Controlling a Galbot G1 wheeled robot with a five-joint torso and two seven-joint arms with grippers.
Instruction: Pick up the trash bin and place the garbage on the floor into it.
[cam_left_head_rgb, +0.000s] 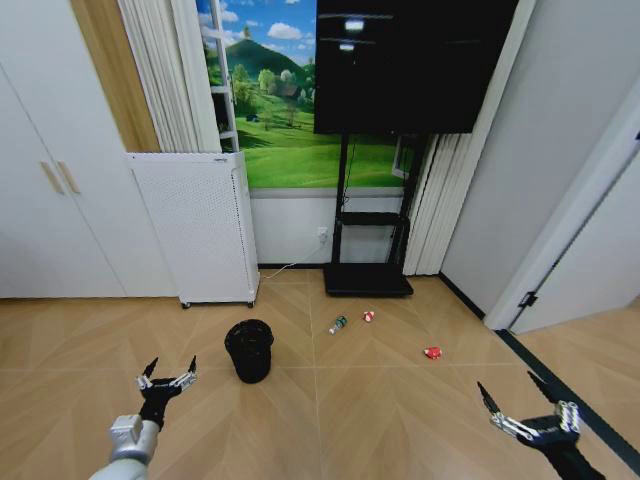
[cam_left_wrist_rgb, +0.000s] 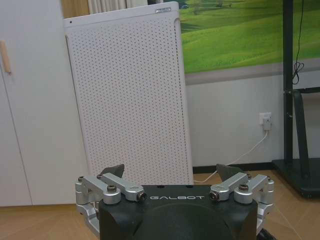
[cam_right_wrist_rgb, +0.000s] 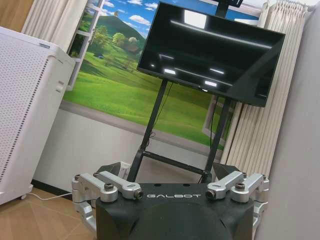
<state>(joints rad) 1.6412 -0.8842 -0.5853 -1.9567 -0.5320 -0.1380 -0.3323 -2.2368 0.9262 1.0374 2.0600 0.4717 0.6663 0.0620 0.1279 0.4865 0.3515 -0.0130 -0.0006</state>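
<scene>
Room: herringbone wooden floor (cam_left_head_rgb: 330, 410), white cupboard doors off to one side, a painted green-meadow wall panel at the back.
Landmark: small black round trash bin with perforated walls (cam_left_head_rgb: 249, 350), standing upright on the floor, open mouth up.
Behind the bin: tall white perforated appliance on castors (cam_left_head_rgb: 197, 228), against the wall, well apart from the bin; its cable runs to a wall socket.
Screen: large black television on a black floor stand (cam_left_head_rgb: 400, 65), further along the wall from the bin than the appliance is.
Garbage, bottle: small green-and-white bottle (cam_left_head_rgb: 338, 324) lying on its side on the floor, near the bin, on the side towards the television stand.
Garbage, second piece: small red-and-white piece (cam_left_head_rgb: 368, 316), just beyond the bottle from the bin, not touching it.
Garbage, third piece: small red piece (cam_left_head_rgb: 432, 352), the farthest of the three from the bin, lying alone.
Left gripper (cam_left_head_rgb: 168, 371): held well above the floor, still short of the bin on the robot's left of it, jaws spread, nothing between them.
Right gripper (cam_left_head_rgb: 515, 392): well apart from the bin, beyond the red piece on the robot's right, jaws spread wide, holding nothing.
</scene>
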